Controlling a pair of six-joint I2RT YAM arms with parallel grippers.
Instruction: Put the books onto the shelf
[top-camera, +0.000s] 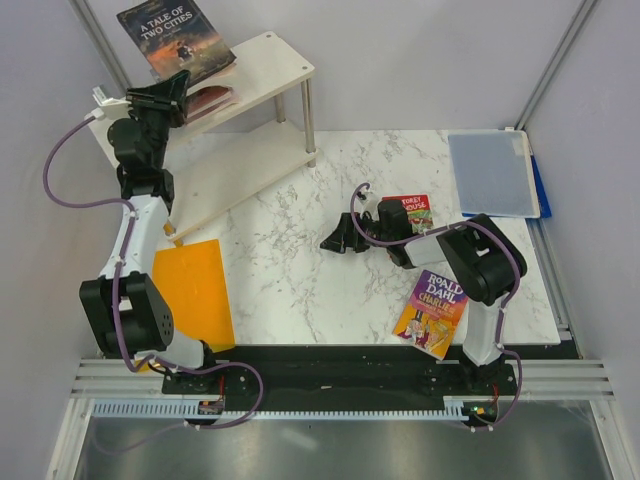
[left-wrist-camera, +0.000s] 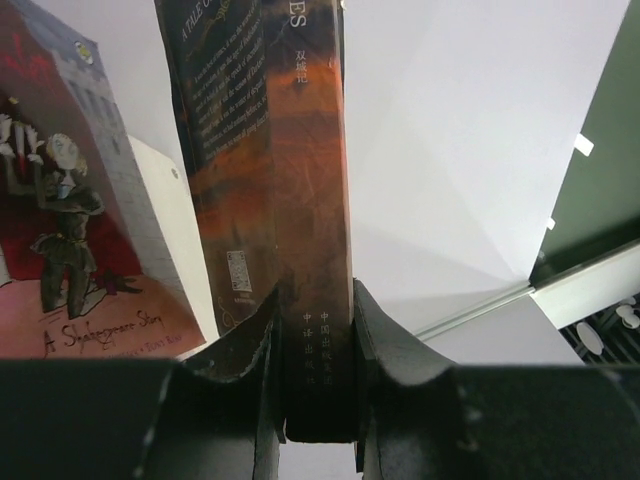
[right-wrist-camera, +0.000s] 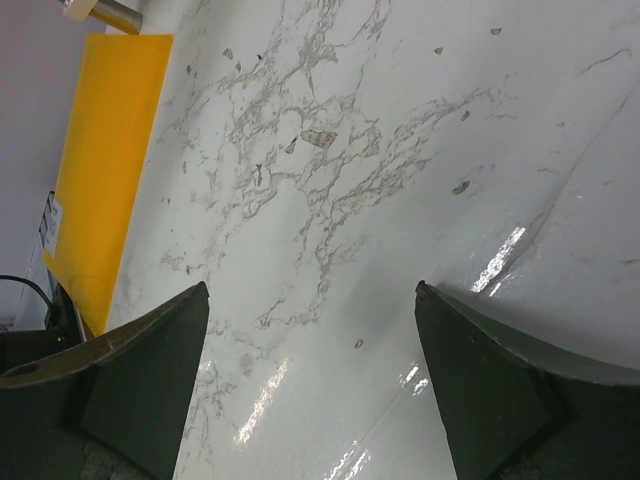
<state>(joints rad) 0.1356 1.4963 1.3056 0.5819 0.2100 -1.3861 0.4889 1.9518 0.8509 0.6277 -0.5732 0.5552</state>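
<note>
My left gripper is shut on the lower spine of the dark "A Tale of Two Cities" book, holding it upright over the back left of the shelf's top board. In the left wrist view the book's spine sits clamped between the fingers of that gripper. A pink-red illustrated book lies on the top board beside it. My right gripper hangs open over bare marble. The Treehouse book lies partly under the right arm. The Roald Dahl book rests at the front right.
An orange sheet lies flat at the front left, ending just in front of the shelf's leg. A blue-grey folder sits at the back right corner. Metal frame posts stand at the back corners.
</note>
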